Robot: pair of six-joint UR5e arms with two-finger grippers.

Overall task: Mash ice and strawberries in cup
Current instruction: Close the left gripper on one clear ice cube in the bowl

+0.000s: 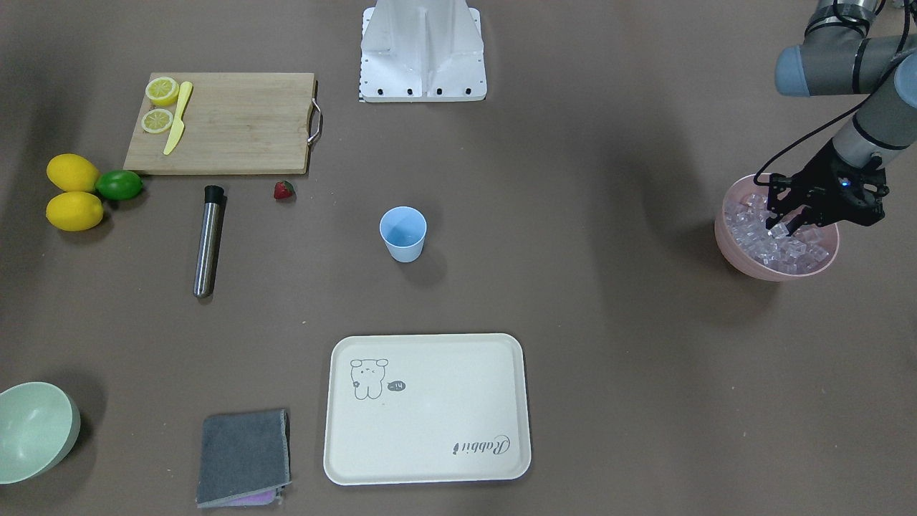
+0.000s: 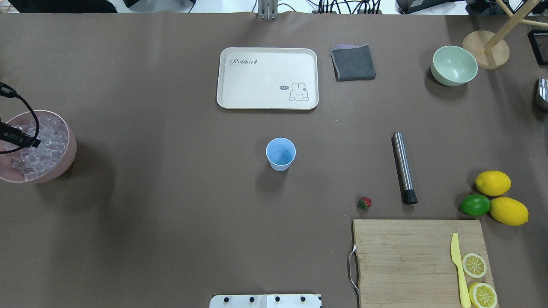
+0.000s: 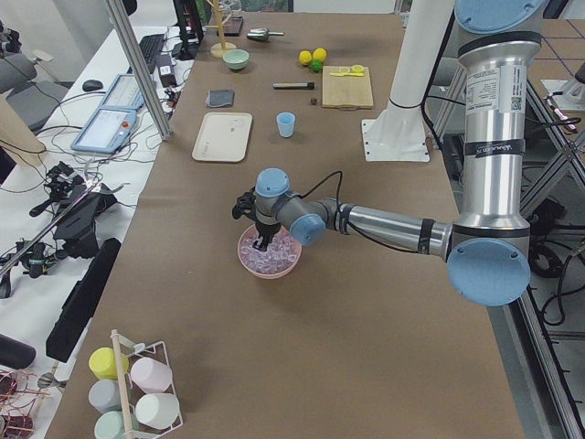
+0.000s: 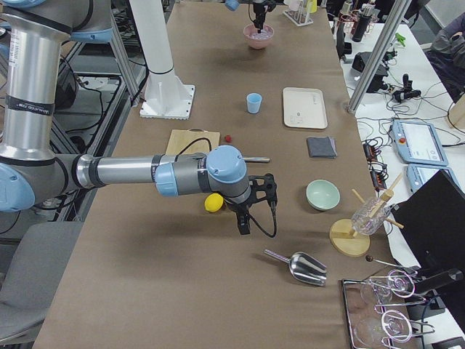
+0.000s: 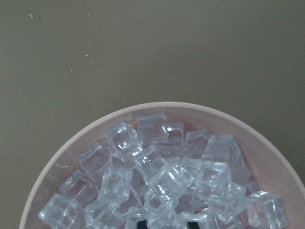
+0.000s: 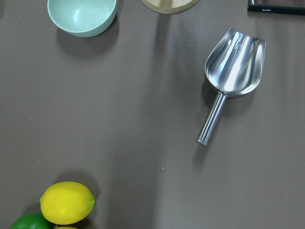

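Ice (image 1: 777, 247) pick-up in hand: cubes heaped in pink bowl (image 1: 738, 259); cup (image 1: 402, 233) empty, well apart.
Left claw (image 1: 784, 226) part-open, tips among cubes, grip unconfirmed. Next, I judge: close on one, carry to cup.

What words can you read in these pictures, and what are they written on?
"Rabbit": in curly letters on the cream tray.
"hi": as far as I can tell, in the little dark speech bubble beside the bunny drawing on that tray.
The printed label on the upright part of the left arm is too small to read.
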